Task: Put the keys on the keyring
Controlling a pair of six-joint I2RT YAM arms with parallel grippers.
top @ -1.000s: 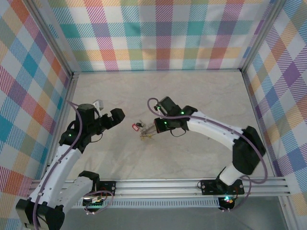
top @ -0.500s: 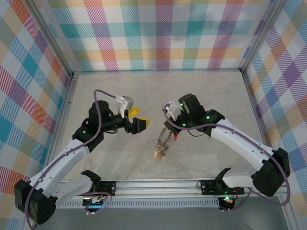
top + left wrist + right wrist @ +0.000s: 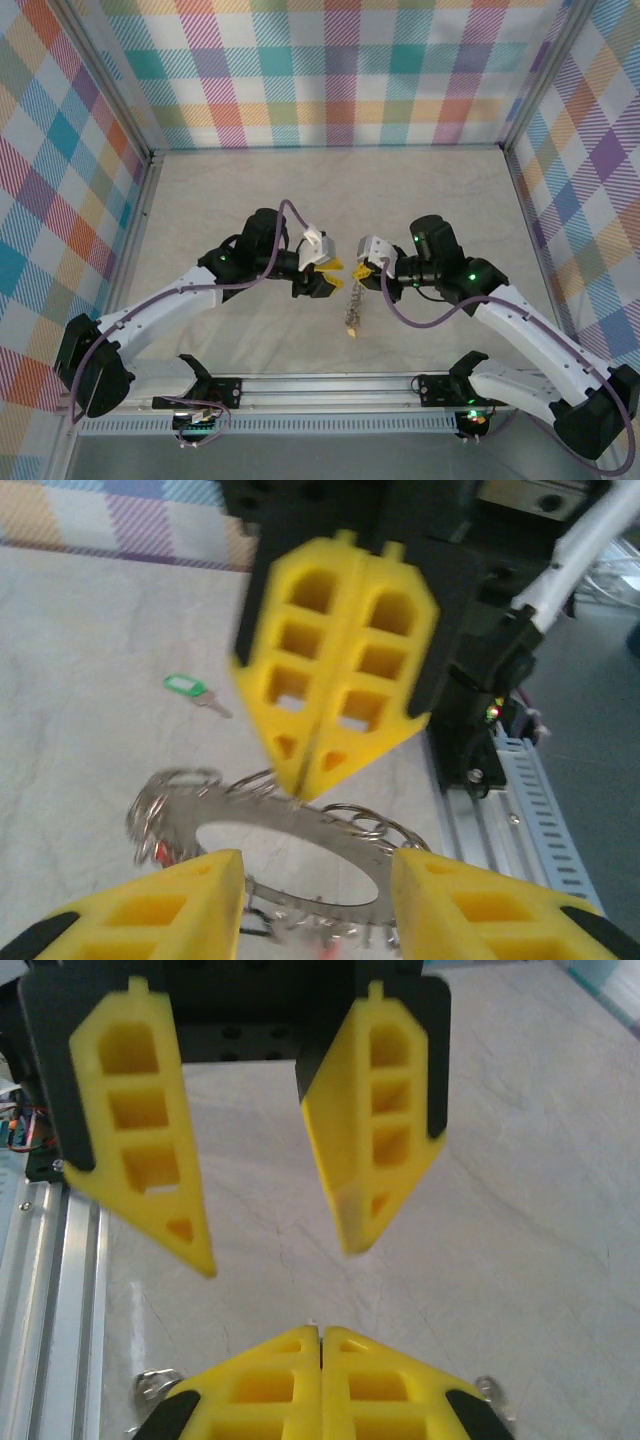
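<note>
The keyring (image 3: 300, 825), a large flat silvery ring with small split rings on its rim, hangs in the air. My right gripper (image 3: 298, 792) is shut on its upper edge and appears as (image 3: 361, 272) from above. Blurred keys (image 3: 160, 852) with red tags dangle from it, hanging as a cluster (image 3: 352, 322) over the table. My left gripper (image 3: 315, 856) faces it with jaws apart, one yellow finger on each side of the ring, no contact visible. In the right wrist view my shut right gripper (image 3: 320, 1330) points at the left fingers (image 3: 145, 1150).
One loose key with a green tag (image 3: 185, 687) lies on the pale marble table (image 3: 420, 190). The aluminium base rail (image 3: 330, 388) runs along the near edge. Checked walls (image 3: 330, 70) enclose the other three sides.
Both grippers have come together at the middle front of the table. The left jaws have narrowed around the ring. The right gripper has kept hold of the ring, which now hangs more steeply.
</note>
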